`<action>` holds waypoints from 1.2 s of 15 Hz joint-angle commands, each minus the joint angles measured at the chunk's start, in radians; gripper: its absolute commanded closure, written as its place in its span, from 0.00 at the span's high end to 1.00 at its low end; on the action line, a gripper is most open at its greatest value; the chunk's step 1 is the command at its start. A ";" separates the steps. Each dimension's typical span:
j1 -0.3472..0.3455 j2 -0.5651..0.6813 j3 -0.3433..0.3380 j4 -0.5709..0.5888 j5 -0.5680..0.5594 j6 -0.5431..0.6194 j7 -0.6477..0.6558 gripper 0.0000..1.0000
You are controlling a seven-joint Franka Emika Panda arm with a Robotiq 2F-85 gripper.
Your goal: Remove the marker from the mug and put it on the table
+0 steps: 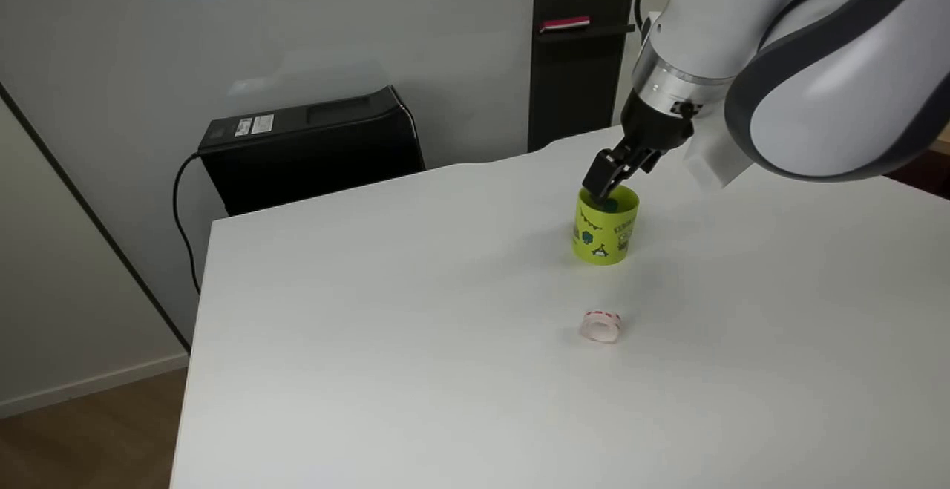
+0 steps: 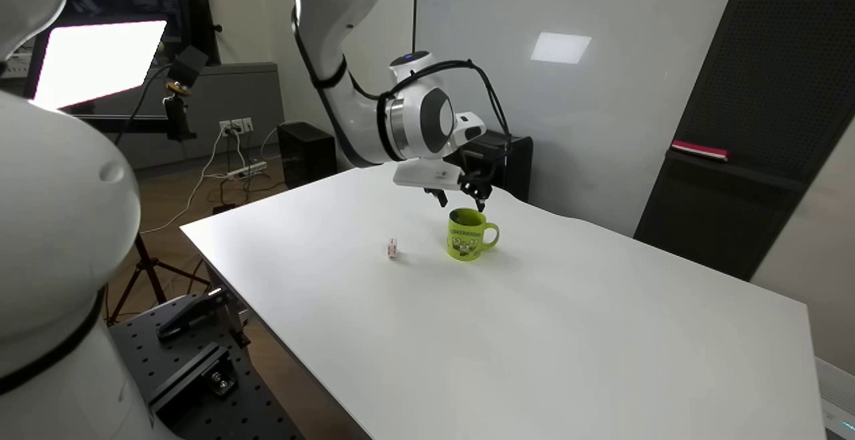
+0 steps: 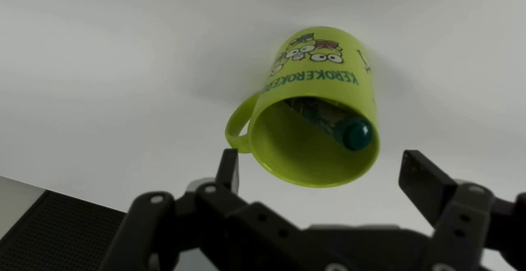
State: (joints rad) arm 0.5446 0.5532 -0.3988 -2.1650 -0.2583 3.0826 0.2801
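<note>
The lime-green mug (image 1: 605,235) stands upright on the white table (image 1: 386,326); it also shows in an exterior view (image 2: 465,240) and the wrist view (image 3: 320,75). Its handle shows at the left in the wrist view. The dark green marker (image 3: 333,123) leans inside the mug, its rounded end near the rim at the right; its lower part is hidden. A bit of the marker shows in an exterior view (image 1: 610,205). My gripper (image 3: 320,160) is open and empty, its fingers apart on either side of the mug's mouth. In an exterior view the gripper (image 2: 461,202) is just above the rim.
A small pale tape roll with red marks (image 1: 600,327) lies on the table near the mug, also in an exterior view (image 2: 392,248). A black box-shaped device (image 1: 312,148) stands behind the table's edge. A dark panel (image 2: 735,113) stands beyond the table.
</note>
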 commanded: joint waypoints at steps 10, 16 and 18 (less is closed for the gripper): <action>-0.041 0.025 0.036 0.009 0.057 -0.005 -0.029 1.00; -0.048 0.028 0.041 0.009 0.063 -0.002 -0.041 0.58; -0.048 0.027 0.041 0.008 0.063 -0.002 -0.041 0.44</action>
State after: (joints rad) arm 0.5056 0.5749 -0.3647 -2.1650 -0.2122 3.0828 0.2538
